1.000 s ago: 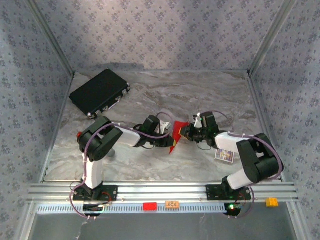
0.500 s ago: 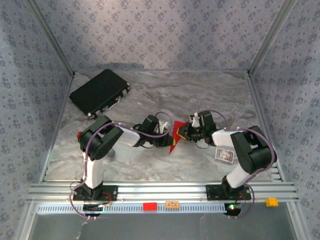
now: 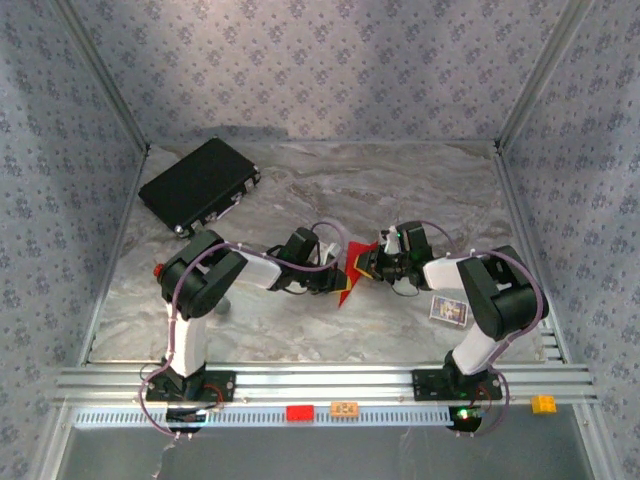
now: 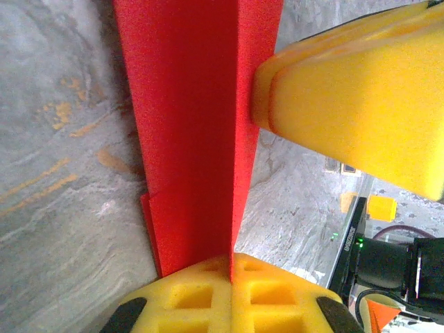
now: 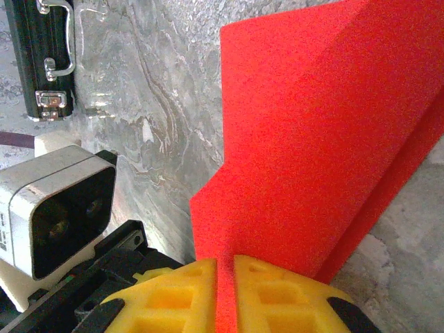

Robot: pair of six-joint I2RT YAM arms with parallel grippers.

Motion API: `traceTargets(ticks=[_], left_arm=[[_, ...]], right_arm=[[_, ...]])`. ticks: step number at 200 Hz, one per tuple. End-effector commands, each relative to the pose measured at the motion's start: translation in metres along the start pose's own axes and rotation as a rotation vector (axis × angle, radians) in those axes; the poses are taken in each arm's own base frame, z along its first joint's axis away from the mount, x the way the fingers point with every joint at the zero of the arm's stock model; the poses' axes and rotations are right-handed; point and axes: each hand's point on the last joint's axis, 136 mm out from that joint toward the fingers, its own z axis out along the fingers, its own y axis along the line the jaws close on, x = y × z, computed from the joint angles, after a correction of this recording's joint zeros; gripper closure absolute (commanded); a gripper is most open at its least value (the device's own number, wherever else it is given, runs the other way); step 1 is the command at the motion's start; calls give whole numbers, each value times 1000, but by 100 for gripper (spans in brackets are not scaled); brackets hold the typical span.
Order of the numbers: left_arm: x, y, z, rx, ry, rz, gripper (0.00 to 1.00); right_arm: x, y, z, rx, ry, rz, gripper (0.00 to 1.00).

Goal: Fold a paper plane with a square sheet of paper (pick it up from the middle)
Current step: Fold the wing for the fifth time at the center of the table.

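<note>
Pinches paper [image 4: 187, 139] from both sides: left jaws clamped on it, right jaws narrow on it. Swings right arm [image 3: 500, 295] further left than a second ago, tightening crease; plane unfinished.

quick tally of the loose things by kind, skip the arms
folded red paper: 1
black case: 1
small card: 1
small blocks: 3 (red block, orange block, yellow block)
red item partly hidden by the left arm: 1
total: 7
</note>
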Motion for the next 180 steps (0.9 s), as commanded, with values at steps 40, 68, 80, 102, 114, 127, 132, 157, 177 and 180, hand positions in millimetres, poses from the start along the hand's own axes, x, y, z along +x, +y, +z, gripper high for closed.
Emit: traceTargets(ticks=[40,68,80,102,114,127,132,157,177,180], left_arm=[[20,47,6,-139,55,-123,100],[21,50,5,-155,57,-133,100],[20,50,5,-156,56,-133,100],[21,51,5,-159,59,-136,100],[21,51,5,-159,58,-135,100],[21,51,5,-161,58,-136,100],[21,51,5,-161,57,-135,100],[21,50,5,-162,57,-132,100],[20,47,4,-155,55,-124,94],[20,46,3,-153,54,-124,93]], right_arm=[[-9,2,4,-21,2,-12,83],[-9,-1,5,-11,4,-5,83],[-9,-3,7,-7,7,-2,83],[-8,-7,8,6,14,7,83],[-8,-10,9,17,16,11,83],[-6,-16,10,42,21,21,83],[-6,-18,10,55,23,23,83],[0,-32,11,109,39,47,83],[5,-42,10,149,51,63,84],[5,-43,10,152,51,64,84]])
